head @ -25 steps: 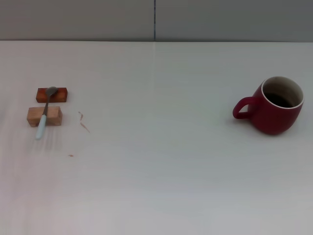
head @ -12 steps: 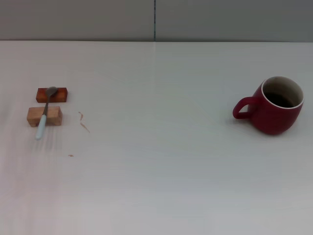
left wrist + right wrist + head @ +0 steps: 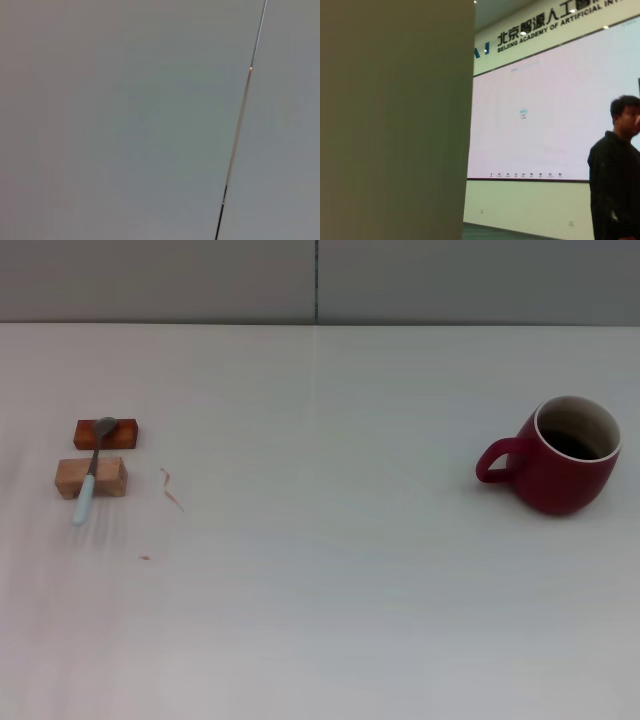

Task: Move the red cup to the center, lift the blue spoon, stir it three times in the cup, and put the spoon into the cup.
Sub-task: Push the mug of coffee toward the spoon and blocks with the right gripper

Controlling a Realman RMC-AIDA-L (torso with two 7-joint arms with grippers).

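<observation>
The red cup (image 3: 560,457) stands upright at the right of the white table (image 3: 330,540), its loop handle pointing toward the table's middle and its inside dark. At the far left lies the blue spoon (image 3: 90,475): its grey bowl rests on a small red-brown block (image 3: 105,433) and its pale handle crosses a light wooden block (image 3: 91,477). Neither gripper shows in any view. The left wrist view holds only a grey panel with a thin seam, and the right wrist view looks out at a room.
A grey wall panel (image 3: 320,280) runs along the table's far edge. A few small brownish scraps (image 3: 171,488) lie just right of the blocks. In the right wrist view a person (image 3: 615,170) stands before a large lit screen (image 3: 545,110).
</observation>
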